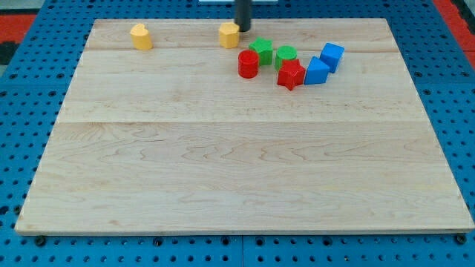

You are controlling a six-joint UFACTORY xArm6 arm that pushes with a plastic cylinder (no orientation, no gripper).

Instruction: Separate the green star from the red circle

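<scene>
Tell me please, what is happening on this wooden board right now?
A robot arm with a dark rod pushes blocks on the board. My tip is at the view's top, right beside a yellow block, just above the green star. The green star touches the red circle, so they are not yet separated. A green circle, a red star, two blue blocks and another yellow block lie nearby.
</scene>
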